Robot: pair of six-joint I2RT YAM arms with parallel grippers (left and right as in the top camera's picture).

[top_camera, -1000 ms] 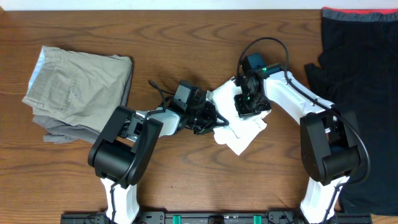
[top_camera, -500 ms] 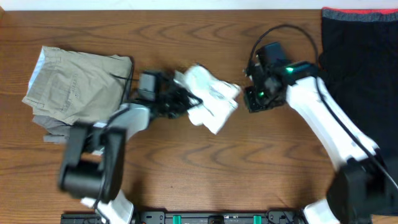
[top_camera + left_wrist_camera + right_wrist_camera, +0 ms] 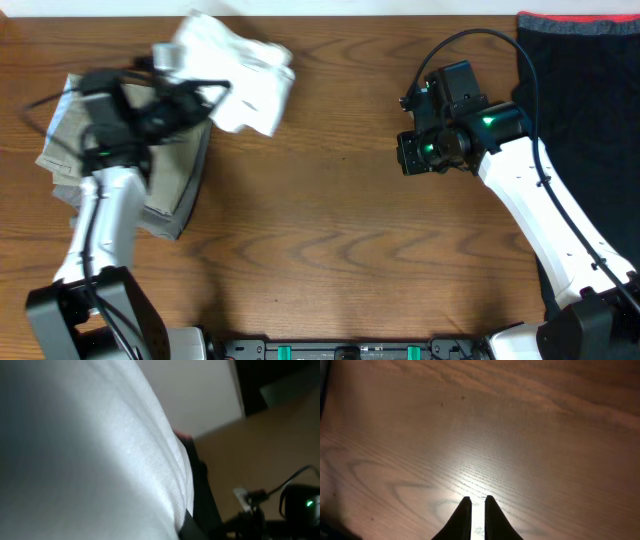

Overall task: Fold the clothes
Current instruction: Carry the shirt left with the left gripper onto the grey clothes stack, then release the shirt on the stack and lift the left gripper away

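At 11 o'clock, my left gripper [image 3: 188,96] clenches the balled shirt [image 3: 240,65]: light, limp, wrinkly; best taken at a hem. My right gripper [image 3: 476,504] is closed, empty.

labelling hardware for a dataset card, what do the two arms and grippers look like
The right arm and left arm share white links and black joint housings. The right arm has a looping black cable and a green light at its wrist. The right gripper has two dark pointed fingers. The left arm is motion-blurred.
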